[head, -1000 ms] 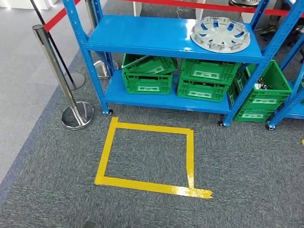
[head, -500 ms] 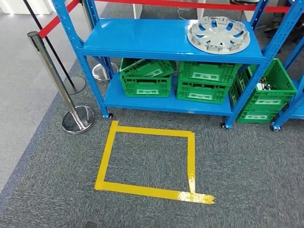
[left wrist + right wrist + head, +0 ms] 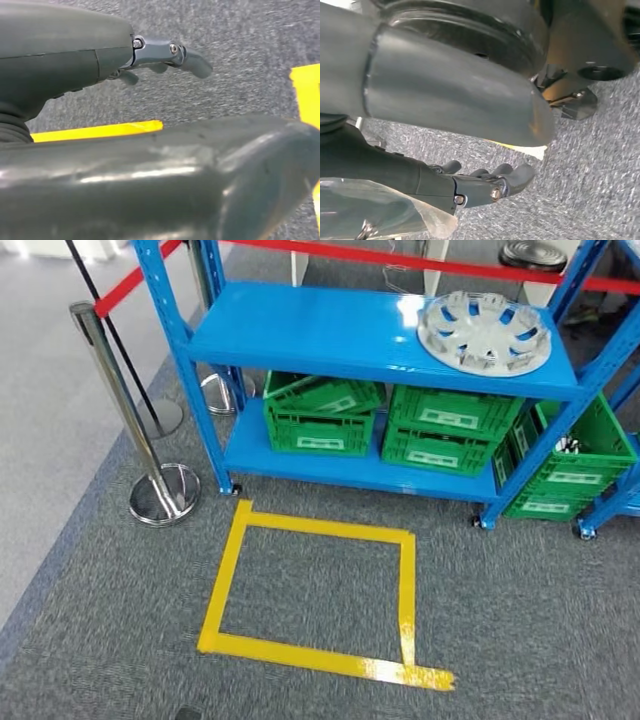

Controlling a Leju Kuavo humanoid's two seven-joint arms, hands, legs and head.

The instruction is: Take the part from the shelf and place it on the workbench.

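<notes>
Open carpet (image 3: 317,585) inside the yellow tape (image 3: 226,575) is lying between the camera and the shelf (image 3: 340,330). The shelf's top board is sitting bare left of the hubcap (image 3: 483,332), giving room there. Blue uprights (image 3: 181,360) are flanking it, green crates (image 3: 321,415) are filling the lower level, and a stanchion (image 3: 128,410) is standing just left.

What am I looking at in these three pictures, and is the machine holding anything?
A walking robot with two arms films itself. The wide picture comes from its head: a blue shelf carrying a silver wheel cover, the part it must fetch, with green crates below and a yellow tape square on the carpet. The other two pictures come from cameras at its wrists, looking down past each hanging hand. The left hand and right hand hold nothing, fingers loosely extended over the carpet.
</notes>
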